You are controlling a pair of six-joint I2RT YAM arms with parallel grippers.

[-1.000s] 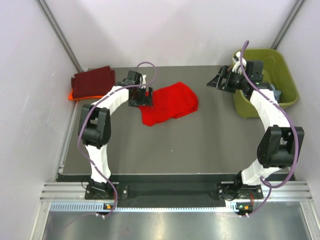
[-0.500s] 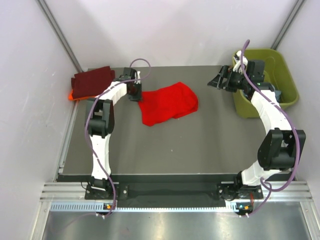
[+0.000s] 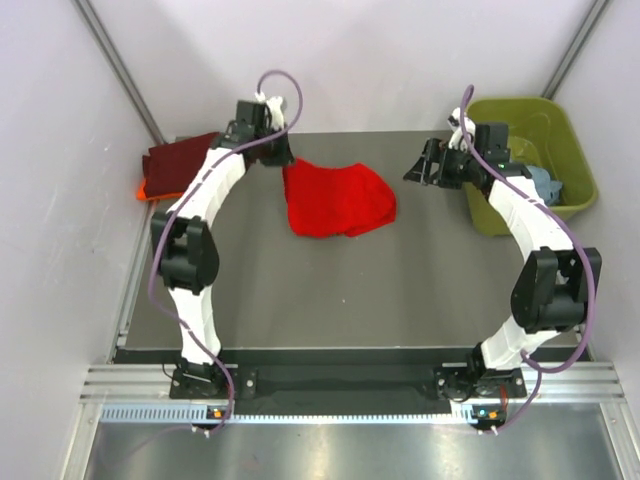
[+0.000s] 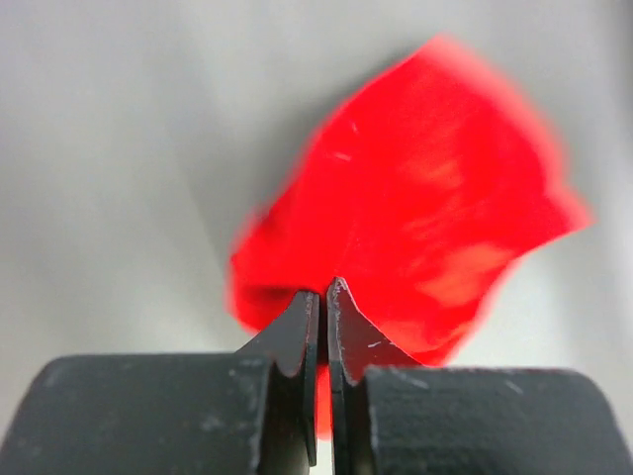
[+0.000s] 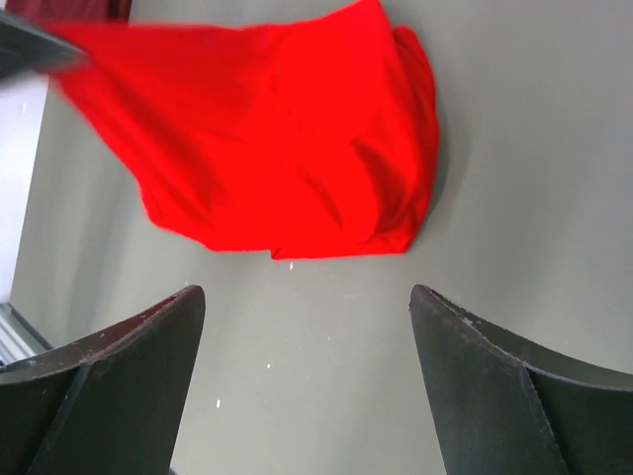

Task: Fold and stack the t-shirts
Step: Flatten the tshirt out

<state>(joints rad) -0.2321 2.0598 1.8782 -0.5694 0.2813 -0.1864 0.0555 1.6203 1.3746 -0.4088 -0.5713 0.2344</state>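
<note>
The red t-shirt [image 3: 335, 200], lying mid-counter [image 3: 400, 290], is clamped at its far-left corner by the left fingers [image 4: 302, 327], apparently to be drawn flat. The right fingers [image 5: 119, 356] are held apart, empty, near its right side.

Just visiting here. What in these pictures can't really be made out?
- Top view: orange shirt shows only a sliver; the maroon shirt covers the rest.
- Top view: light blue cloth in the green tub is partly hidden by the right arm.
- Left wrist view: red shirt is blurred, its folds unreadable; the left gripper hides how much cloth it pinches.
- Right wrist view: the maroon shirt is cut off at the top.
</note>
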